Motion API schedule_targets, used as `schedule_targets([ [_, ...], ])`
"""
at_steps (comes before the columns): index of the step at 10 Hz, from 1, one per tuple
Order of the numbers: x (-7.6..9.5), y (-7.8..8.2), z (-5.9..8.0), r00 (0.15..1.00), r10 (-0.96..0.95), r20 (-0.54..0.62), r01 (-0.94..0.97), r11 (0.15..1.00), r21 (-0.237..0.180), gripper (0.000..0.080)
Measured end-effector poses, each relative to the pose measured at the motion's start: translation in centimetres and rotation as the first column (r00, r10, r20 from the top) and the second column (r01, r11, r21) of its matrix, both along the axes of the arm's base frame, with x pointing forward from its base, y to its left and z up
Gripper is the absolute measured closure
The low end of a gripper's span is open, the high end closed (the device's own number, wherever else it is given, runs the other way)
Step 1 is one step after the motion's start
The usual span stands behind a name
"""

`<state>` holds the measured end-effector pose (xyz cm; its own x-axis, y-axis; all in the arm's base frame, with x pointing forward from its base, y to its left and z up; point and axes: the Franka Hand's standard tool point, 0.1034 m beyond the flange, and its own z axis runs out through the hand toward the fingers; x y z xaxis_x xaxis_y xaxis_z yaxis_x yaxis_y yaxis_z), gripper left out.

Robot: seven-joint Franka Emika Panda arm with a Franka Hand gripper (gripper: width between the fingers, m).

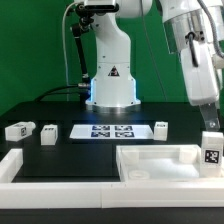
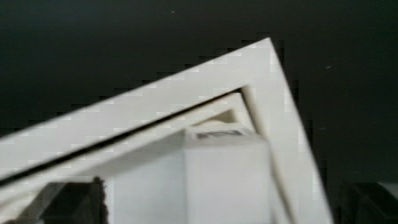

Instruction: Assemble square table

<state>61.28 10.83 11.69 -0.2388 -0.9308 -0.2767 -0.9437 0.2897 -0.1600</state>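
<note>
the gripper [image 1: 208, 128] hangs with jaws spread wide and empty, just above a tagged leg [image 1: 212, 154] standing on the square top [image 1: 160, 157].

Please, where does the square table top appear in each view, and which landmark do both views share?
Exterior view: the square table top lies low in the picture, toward the exterior view's right.
Wrist view: one corner of its raised rim shows close up against the dark table.
Shared landmark: probably the upright leg at that corner.
</note>
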Motion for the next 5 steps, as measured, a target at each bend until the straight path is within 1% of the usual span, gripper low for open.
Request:
schedule_targets([
  [1,-1.3,0.0,0.4,1.000,0.001,-0.002,-0.001,1.000,0.007,0.0151],
  [2,-2.4,0.5,0.5,0.998,0.062,0.000,-0.062,0.998,-0.004,0.0151],
  [3,-3.2,1.1,0.5,0.989,0.151,0.002,-0.150,0.988,-0.030,0.0151],
  [4,-3.5,1.7,0.2,0.978,0.207,-0.004,-0.207,0.977,-0.054,0.0151],
  [5,-3.5,1.5,0.2,0.961,0.276,0.008,-0.274,0.959,-0.073,0.0151],
])
